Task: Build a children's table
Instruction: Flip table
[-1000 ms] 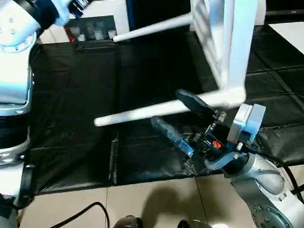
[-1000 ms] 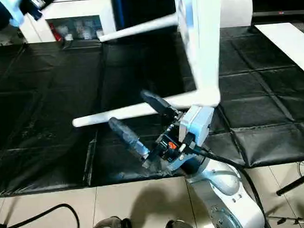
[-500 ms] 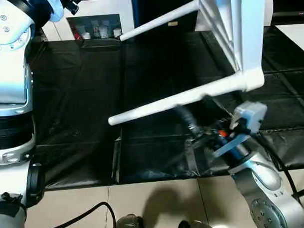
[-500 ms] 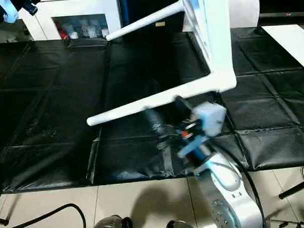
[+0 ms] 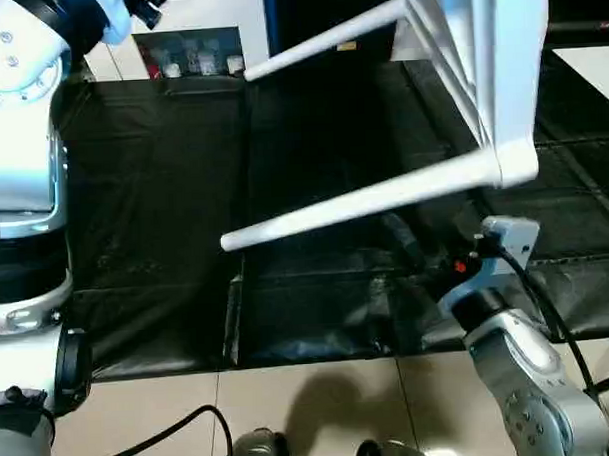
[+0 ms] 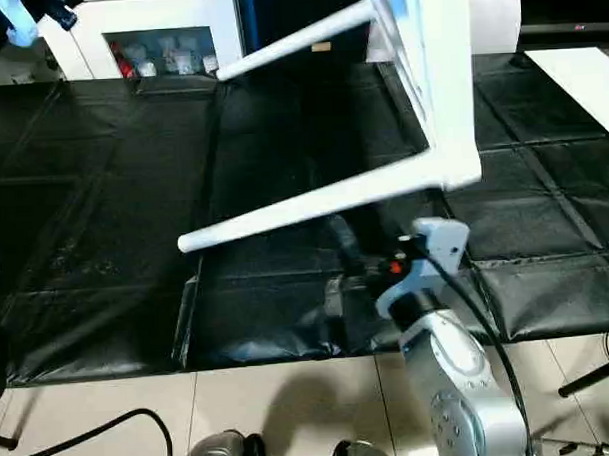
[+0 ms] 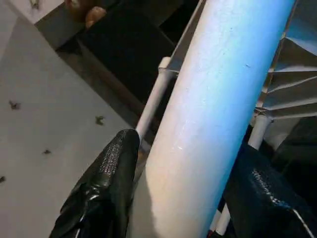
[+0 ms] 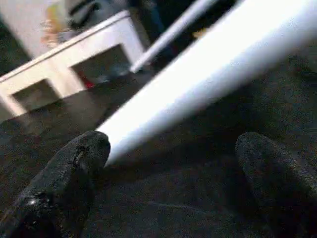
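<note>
Table top (image 5: pixel 498 51): upper right of the frame, tipped on edge, ribbed side facing left.
Legs: near leg (image 5: pixel 364 201) and far leg (image 5: pixel 323 42) slant left.
Left gripper (image 7: pixel 183 178): clamped around a white leg.
Right gripper (image 8: pixel 173 163): fingers spread wide, empty, under the near leg.
Work surface: black mat (image 5: pixel 154 213).

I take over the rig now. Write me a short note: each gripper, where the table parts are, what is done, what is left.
Left gripper: closed around a white leg of the table, holding it.
Right gripper: open and empty, under the nearest leg, not touching it.
Table top: tipped on edge above the black mat, ribbed underside facing left.
Done: at least two legs sit in corner sockets, the near one and a far one.
Left: the other corners cannot be seen, so check them; then stand the table upright.
</note>
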